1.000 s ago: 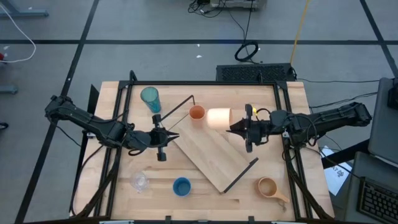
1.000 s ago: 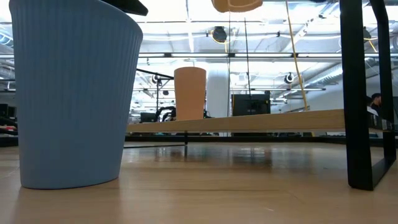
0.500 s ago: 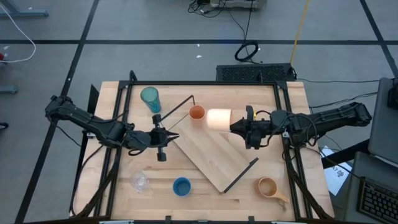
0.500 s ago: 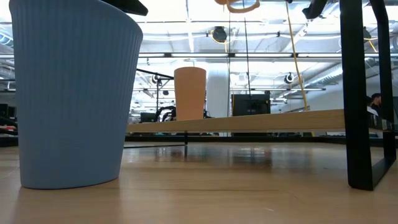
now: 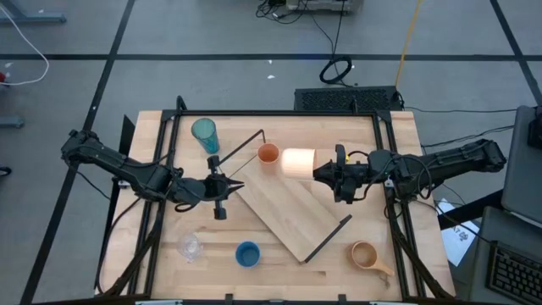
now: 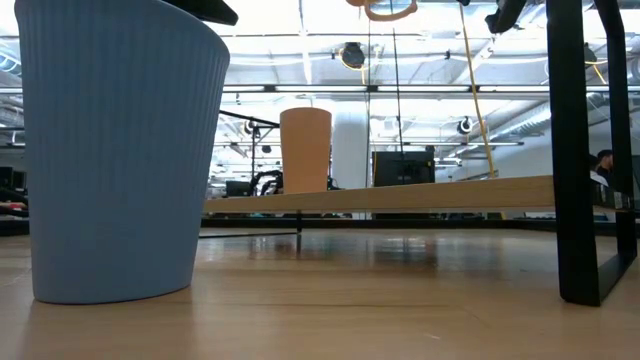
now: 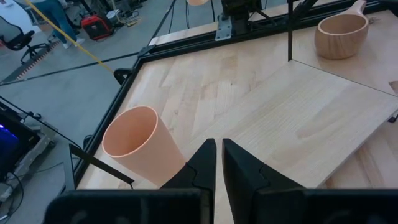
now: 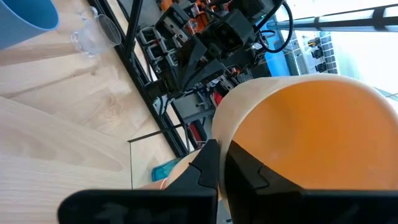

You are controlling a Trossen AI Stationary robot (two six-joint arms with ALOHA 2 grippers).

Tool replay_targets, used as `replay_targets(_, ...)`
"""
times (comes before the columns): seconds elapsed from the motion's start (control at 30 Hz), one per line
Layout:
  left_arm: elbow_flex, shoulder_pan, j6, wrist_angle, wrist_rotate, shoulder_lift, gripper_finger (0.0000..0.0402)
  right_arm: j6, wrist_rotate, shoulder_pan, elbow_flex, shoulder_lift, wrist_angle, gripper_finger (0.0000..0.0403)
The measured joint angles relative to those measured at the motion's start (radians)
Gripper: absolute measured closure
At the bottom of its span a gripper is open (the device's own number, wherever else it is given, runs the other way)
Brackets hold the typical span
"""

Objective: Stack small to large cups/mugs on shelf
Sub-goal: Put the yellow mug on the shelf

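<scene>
The right gripper reaches in from the right side of the table, its fingers closed on the orange handled mug, which it holds lifted and tipped on its side above the far end of the shelf. In the right wrist view the mug's orange body fills the lower right part of the picture, just beyond the two dark fingers pressed together. The left gripper waits at the shelf's near-left edge with its fingers almost together and nothing between them; its wrist view shows only a thin gap between the fingertips. The shelf is a long light-wood board lying diagonally across the middle of the wooden table, with a thin black wire bracket at each short end. The small orange cup stands upright at the shelf's far end, just beside the lifted mug. The tall teal tumbler stands on the table toward the far left corner. The tiny clear glass and the short blue cup sit near the front edge, left of the shelf. The tan handled mug stands near the front right corner, well apart from the others.
</scene>
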Motion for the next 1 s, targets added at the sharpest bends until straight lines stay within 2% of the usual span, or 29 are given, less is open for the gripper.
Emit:
replay_targets(0.5, 0.000, 0.000, 0.000, 0.000, 0.000, 0.000, 0.0371, 0.151, 0.001, 0.000, 0.000, 0.000, 0.001, 0.0402)
replay_targets(1.0, 0.000, 0.000, 0.000, 0.000, -0.001, 0.000, 0.0371, 0.543, 0.001, 0.000, 0.001, 0.000, 0.002, 0.0402)
